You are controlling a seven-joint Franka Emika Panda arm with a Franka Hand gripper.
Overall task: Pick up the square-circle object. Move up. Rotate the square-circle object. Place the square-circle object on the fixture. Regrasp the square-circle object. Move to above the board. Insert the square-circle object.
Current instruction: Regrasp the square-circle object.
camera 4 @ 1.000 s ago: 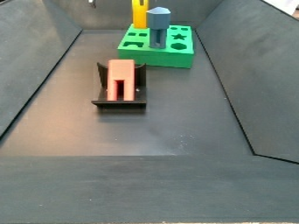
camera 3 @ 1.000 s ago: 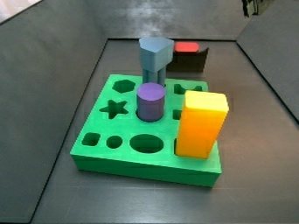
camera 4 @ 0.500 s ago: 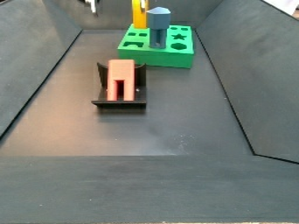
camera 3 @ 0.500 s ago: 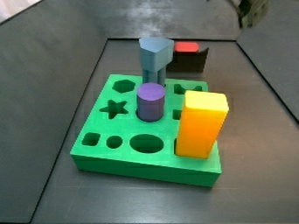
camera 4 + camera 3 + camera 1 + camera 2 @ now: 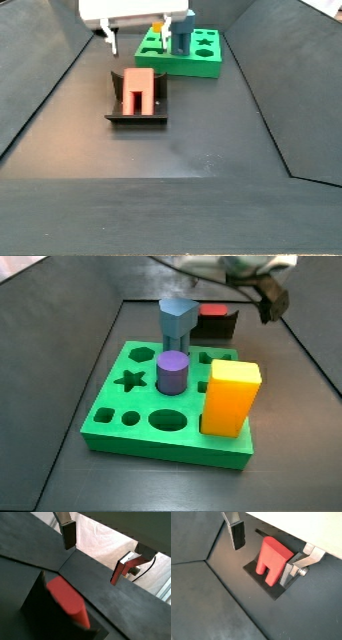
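- In a side view, the dark surface (image 5: 201, 150) is lying bare in the foreground, running back between sloping grey walls.
- Farther back on it, the fixture (image 5: 138, 112) is standing as a low dark stand, well apart from the board.
- The red block (image 5: 136, 90) is resting on the fixture, with its length running away from that camera; in a wrist view (image 5: 272, 559) it is showing two short prongs at one end.
- In both wrist views the red block (image 5: 68, 602) is lying in the fixture (image 5: 271, 589) below the fingers, and neither finger is touching it.
- The claw (image 5: 134, 32) is hanging above and just behind the fixture, with its jaws spread apart and nothing between them.
- In a wrist view, one silver finger with a dark pad (image 5: 237, 534) is standing to one side of the red block, and the other finger (image 5: 294, 568) is standing at the opposite side, beside the block's edge.
- Beyond the claw, the green board (image 5: 183, 55) is sitting at the far end of the surface.
- In a side view, the board (image 5: 134, 421) is carrying a yellow block (image 5: 230, 398), a purple cylinder (image 5: 171, 373) and a blue-grey post (image 5: 177, 324), all standing upright in it.
- Star, hexagon and round holes are showing open in the board's top.
- In that view the claw (image 5: 267, 296) is hovering near the fixture (image 5: 218, 324) behind the board.
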